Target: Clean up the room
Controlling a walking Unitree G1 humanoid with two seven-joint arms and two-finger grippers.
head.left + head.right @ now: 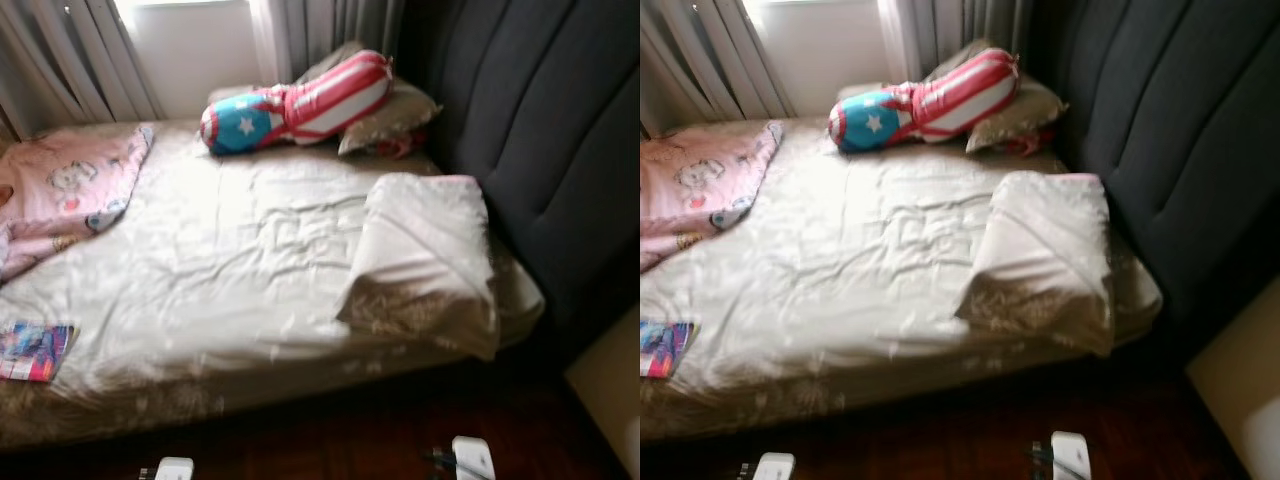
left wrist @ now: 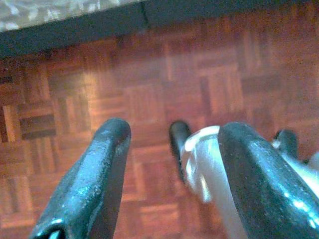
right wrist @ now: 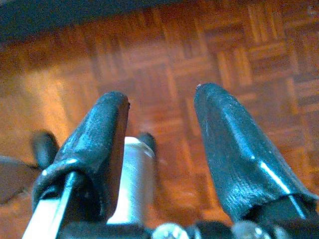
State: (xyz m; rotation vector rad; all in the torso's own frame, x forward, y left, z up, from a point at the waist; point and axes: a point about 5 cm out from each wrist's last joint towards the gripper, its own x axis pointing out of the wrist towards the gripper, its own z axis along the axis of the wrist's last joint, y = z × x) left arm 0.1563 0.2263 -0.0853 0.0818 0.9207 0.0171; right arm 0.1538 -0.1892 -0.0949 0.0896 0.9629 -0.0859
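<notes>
Left tool (image 2: 169,164) hangs idle over the parquet floor (image 2: 149,74), fingers spread apart, holding nothing. Right tool (image 3: 159,144) likewise: fingers parted, empty, pointed at the floor beside the bed. Neither is positioned for work yet.

The bed (image 1: 250,260) awaits tidying. A pillow (image 1: 425,250) lies askew at 3 o'clock near the headboard (image 1: 540,130). A striped cushion (image 1: 295,105) rests at 12 o'clock. A pink blanket (image 1: 65,190) is bunched at 10 o'clock; a booklet (image 1: 35,350) sits at 8 o'clock.
</notes>
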